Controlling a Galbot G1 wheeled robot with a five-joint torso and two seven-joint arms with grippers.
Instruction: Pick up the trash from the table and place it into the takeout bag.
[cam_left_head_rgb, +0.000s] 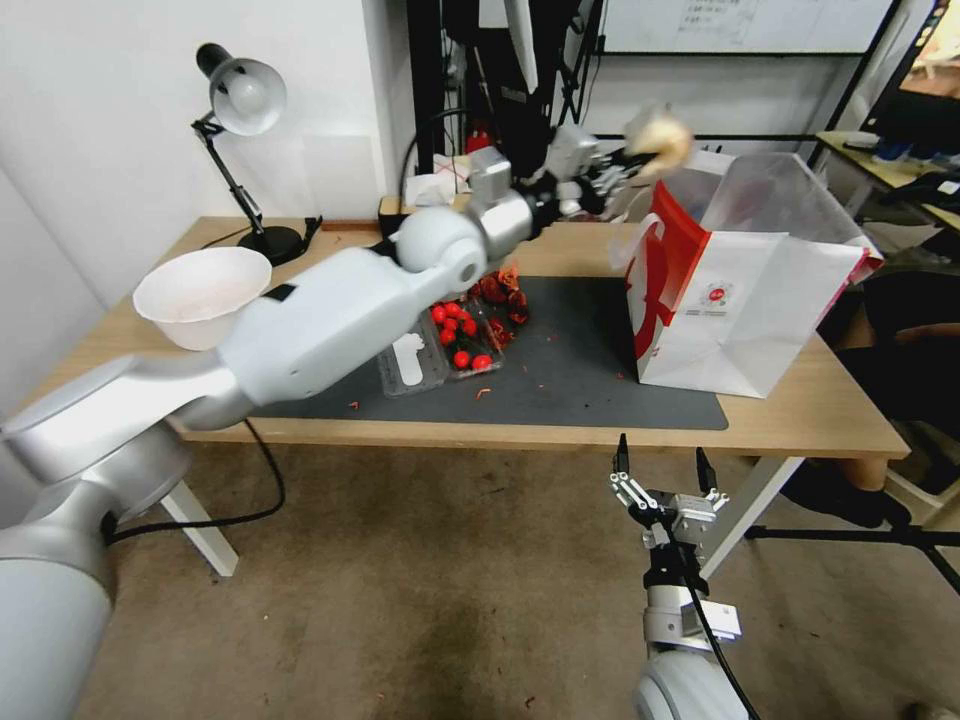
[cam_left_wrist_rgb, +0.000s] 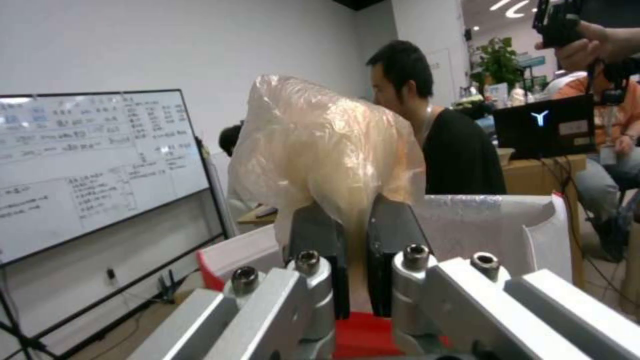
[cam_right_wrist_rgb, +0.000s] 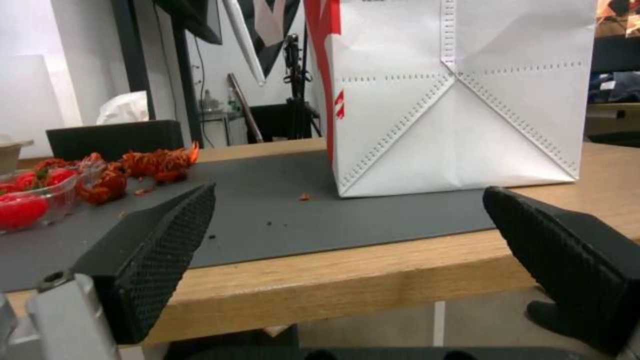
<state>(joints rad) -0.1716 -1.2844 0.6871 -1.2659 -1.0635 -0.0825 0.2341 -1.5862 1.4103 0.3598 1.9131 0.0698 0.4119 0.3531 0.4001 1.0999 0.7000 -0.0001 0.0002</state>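
So the small clear bag of beige food (cam_left_wrist_rgb: 320, 150) is up in the air, pinched at its lower end by the left gripper (cam_left_wrist_rgb: 352, 260), whose two dark fingers (cam_left_wrist_rgb: 393, 235) are squeezed tight on the plastic. From the head view that bag (cam_left_head_rgb: 660, 135) hangs right over the open top of the takeout bag (cam_left_head_rgb: 745, 320), near its red-sided edge.

The takeout bag stands upright on the right end of the dark grey mat (cam_left_head_rgb: 560, 370) on the table (cam_left_head_rgb: 810, 410). The deep white bowl (cam_left_head_rgb: 200, 295) sits at the table's left end, with a clear tray of red fruit (cam_left_head_rgb: 462, 340) and reddish scraps on the mat between them.

The right gripper (cam_left_head_rgb: 660, 462) hangs low off the table's front edge, fingers spread wide, holding nothing, pointed at the takeout bag's base.
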